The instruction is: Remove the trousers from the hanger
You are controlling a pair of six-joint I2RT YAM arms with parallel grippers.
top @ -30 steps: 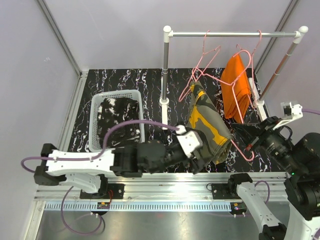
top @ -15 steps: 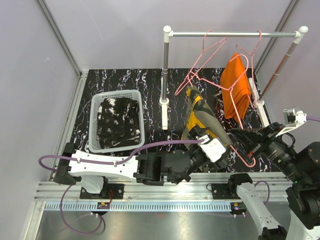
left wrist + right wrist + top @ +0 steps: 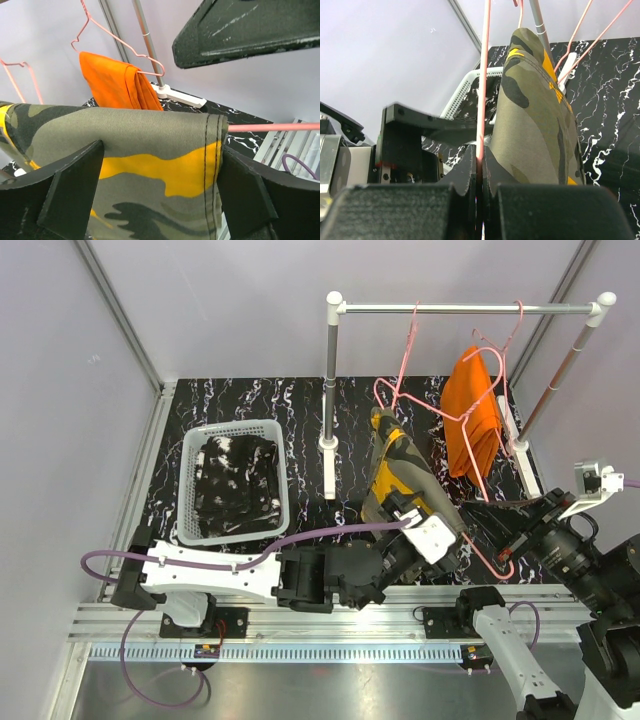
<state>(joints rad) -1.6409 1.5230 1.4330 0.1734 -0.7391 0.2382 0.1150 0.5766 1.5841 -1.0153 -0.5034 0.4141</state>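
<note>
Here the camouflage trousers [image 3: 150, 145] hang folded over the bar of the pink hanger [image 3: 483, 75], below the rail; the jaws of the left gripper [image 3: 160, 175] stand wide on either side of the cloth; the right gripper [image 3: 480, 185] is clamped on the hanger's wire; we should pinch both layers firmly, then draw them off along the bar toward the basket [image 3: 232, 427], holding the wire steady

You are pinching the pink hanger wire [image 3: 483, 75] in your right gripper [image 3: 479, 175], its fingers [image 3: 395, 212] pressing together on it. The camouflage trousers [image 3: 535, 115] are draping just beyond the fingers, rightward; a white basket [image 3: 462, 92] is showing farther off.
</note>
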